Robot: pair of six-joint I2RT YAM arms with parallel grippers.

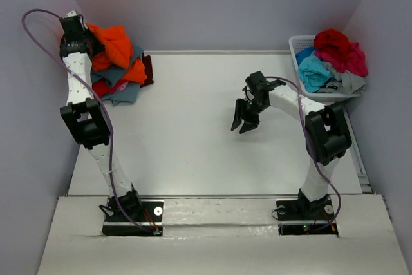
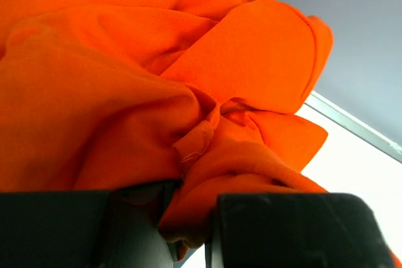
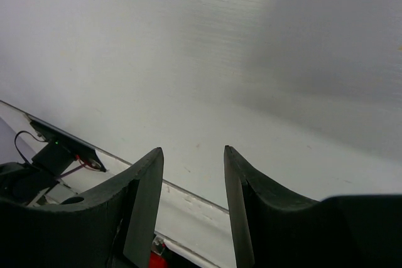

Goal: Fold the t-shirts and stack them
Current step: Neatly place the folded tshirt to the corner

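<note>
A pile of t-shirts lies at the table's far left corner, with a bright orange t-shirt (image 1: 116,42) on top of slate-grey (image 1: 125,91), red and dark crimson (image 1: 147,69) ones. My left gripper (image 1: 87,48) is over that pile, shut on a fold of the orange t-shirt (image 2: 188,218); the cloth bunches between its black fingers (image 2: 282,230) and fills the left wrist view. My right gripper (image 1: 245,120) hangs open above the bare middle of the table, with nothing between its fingers (image 3: 146,205).
A white slatted basket (image 1: 297,46) stands at the far right corner, heaped with crimson (image 1: 338,46), turquoise (image 1: 313,72) and grey shirts. Grey walls close in the table on three sides. Both arm bases sit on the near edge.
</note>
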